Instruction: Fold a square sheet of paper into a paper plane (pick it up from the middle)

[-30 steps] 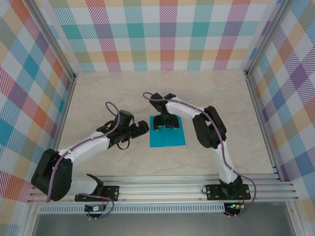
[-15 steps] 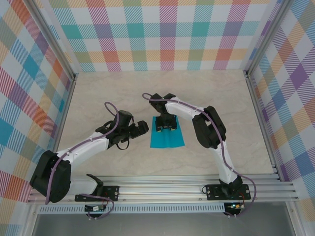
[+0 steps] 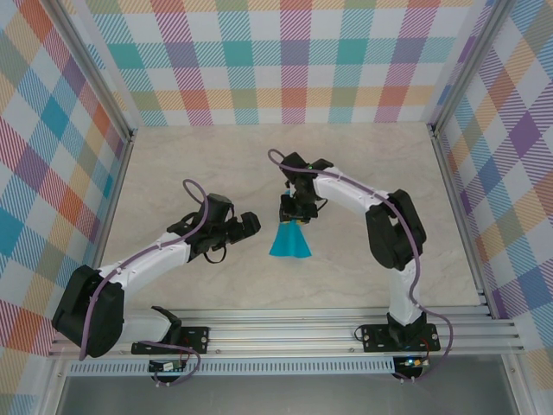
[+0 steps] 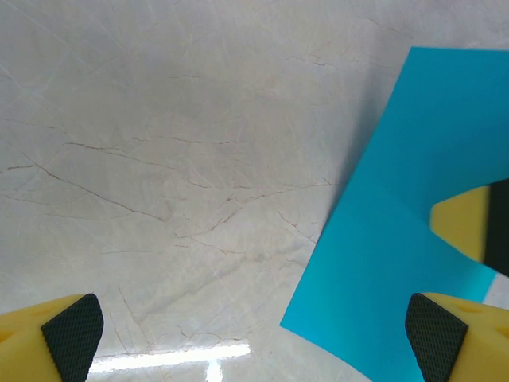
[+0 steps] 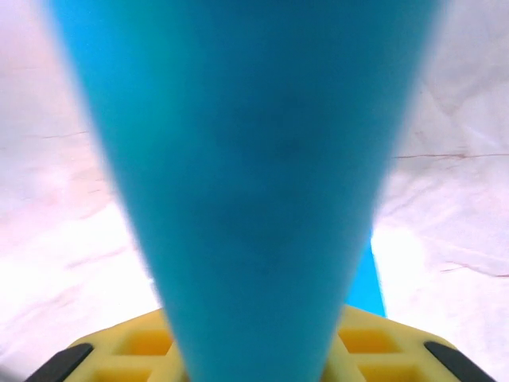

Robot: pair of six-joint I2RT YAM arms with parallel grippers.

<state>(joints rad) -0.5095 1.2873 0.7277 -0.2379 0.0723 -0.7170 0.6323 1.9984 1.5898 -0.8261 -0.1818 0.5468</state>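
Your right end effector (image 3: 292, 214) is clamped on the square sheet of paper (image 3: 289, 244), out near the middle of the counter (image 3: 199, 164). From above, the teal sheet is pinched narrow where the fingers hold it and fans out wide toward the arm bases, so it looks like a cone rather than a flat square. In the right wrist view the same shape comes through. The paper is broad and blurred at the top of the picture, and it tapers down into the gap between the two yellow fingers (image 5: 119, 350), passing between them. The pale marbled surface shows on either side of it.

Your left end effector (image 3: 251, 226) stands just to the left of the sheet, with its jaws spread wide and nothing between them. In its wrist camera the two yellow fingertips with black textured pads (image 4: 71, 346) sit far apart at the bottom corners, with bare counter and the paper's lower corner between them. The paper comes in from the right of that view as a flat slanted panel. Its lower corner points toward the middle of the picture, and a soft shadow runs along its left edge. You cannot tell from these views whether the wide near edge of the sheet touches the counter or hangs just above it. The left fingers are close to the paper but not touching it. Plaid walls (image 3: 294, 60) close in the counter on three sides.
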